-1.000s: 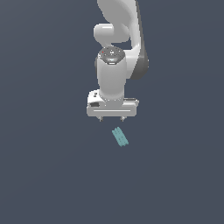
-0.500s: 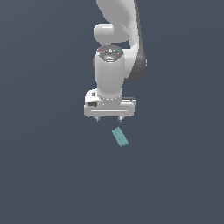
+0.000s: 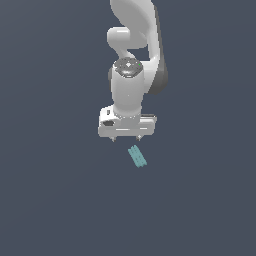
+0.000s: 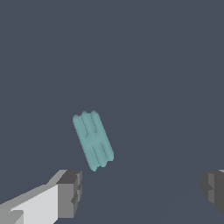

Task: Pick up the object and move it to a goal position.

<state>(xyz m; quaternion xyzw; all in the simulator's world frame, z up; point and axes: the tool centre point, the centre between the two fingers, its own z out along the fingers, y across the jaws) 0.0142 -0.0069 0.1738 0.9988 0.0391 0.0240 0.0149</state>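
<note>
The object (image 3: 137, 156) is a small teal oblong block with lengthwise ridges, lying flat on the dark grey surface. In the wrist view the object (image 4: 92, 140) lies at a slant just beyond the fingers, nearer the pale finger than the other. My white gripper (image 3: 126, 139) hangs above the surface, just behind the block and slightly toward the exterior view's left of it. It is open, its fingertips (image 4: 70, 194) spread wide with nothing between them. Only short tips of the fingers show below the hand in the exterior view.
The dark grey surface (image 3: 60, 200) stretches all around the block. The white arm (image 3: 134, 55) rises behind the gripper toward the top of the exterior view.
The gripper has shifted a little lower. The block has stayed where it was.
</note>
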